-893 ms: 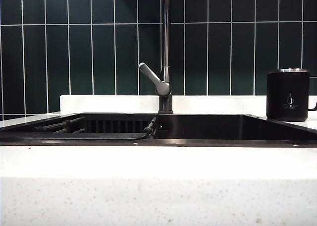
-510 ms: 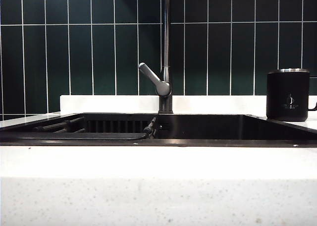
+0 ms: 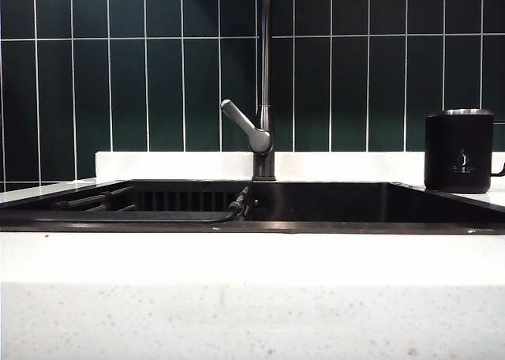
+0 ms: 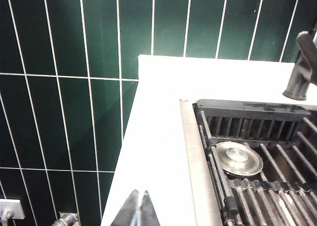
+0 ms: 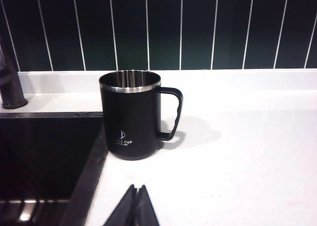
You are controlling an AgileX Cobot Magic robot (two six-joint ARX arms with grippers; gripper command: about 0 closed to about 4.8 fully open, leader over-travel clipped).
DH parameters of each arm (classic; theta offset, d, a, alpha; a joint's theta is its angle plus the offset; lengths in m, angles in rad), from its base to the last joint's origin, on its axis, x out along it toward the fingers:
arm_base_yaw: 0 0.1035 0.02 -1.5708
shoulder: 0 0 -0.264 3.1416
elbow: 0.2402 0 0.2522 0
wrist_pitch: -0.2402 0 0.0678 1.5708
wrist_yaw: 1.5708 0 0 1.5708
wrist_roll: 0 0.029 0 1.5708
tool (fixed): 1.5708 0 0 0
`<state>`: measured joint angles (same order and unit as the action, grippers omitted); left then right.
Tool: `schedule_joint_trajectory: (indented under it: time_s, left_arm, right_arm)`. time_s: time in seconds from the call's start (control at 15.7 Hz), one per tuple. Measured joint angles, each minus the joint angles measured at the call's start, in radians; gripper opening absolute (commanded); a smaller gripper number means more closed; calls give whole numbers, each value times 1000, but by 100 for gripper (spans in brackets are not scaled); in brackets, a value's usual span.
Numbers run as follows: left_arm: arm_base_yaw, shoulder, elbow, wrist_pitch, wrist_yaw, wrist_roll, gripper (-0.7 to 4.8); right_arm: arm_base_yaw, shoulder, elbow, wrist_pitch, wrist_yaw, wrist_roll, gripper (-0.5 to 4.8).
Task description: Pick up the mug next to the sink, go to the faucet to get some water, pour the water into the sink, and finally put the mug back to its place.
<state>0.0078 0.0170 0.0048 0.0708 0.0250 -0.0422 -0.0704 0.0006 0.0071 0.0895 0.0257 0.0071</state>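
Observation:
The matte black mug (image 3: pixel 459 152) (image 5: pixel 132 115) with a steel rim stands upright on the white countertop (image 3: pixel 252 257) right of the black sink (image 3: pixel 331 204), its handle turned away from the basin. The dark faucet (image 3: pixel 265 80) rises behind the sink's middle, its grey lever (image 3: pixel 245 126) slanting left. No water runs. My right gripper (image 5: pixel 137 188) is shut and empty, hanging over the counter a little short of the mug. My left gripper (image 4: pixel 139 193) is shut and empty over the counter strip at the sink's other end. Neither gripper shows in the exterior view.
A dark slatted rack (image 4: pixel 257 156) lies in the left part of the sink, over a round steel drain cover (image 4: pixel 239 158). Dark green tiles (image 3: pixel 158 76) back the counter, with a low white ledge (image 3: pixel 173 164) along the wall. A white front counter edge fills the exterior view's lower part.

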Motion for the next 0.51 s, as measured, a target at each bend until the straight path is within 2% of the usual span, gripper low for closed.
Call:
schedule_joint_trajectory:
  time_s: [0.13, 0.26, 0.38, 0.51]
  left_arm:
    - [0, 0, 0, 19, 34, -53, -6]
    - [0, 0, 2, 78, 45, -72, -6]
    - [0, 1, 76, 97, 85, -90, -5]
    - [0, -1, 186, 74, 116, -76, -3]
  right_arm:
    - [1, 0, 0, 29, -3, 80, -9]
    - [1, 0, 0, 80, -3, 108, -9]
    - [2, 0, 12, 112, -3, 190, -9]
    - [2, 1, 136, 33, -3, 216, -9]
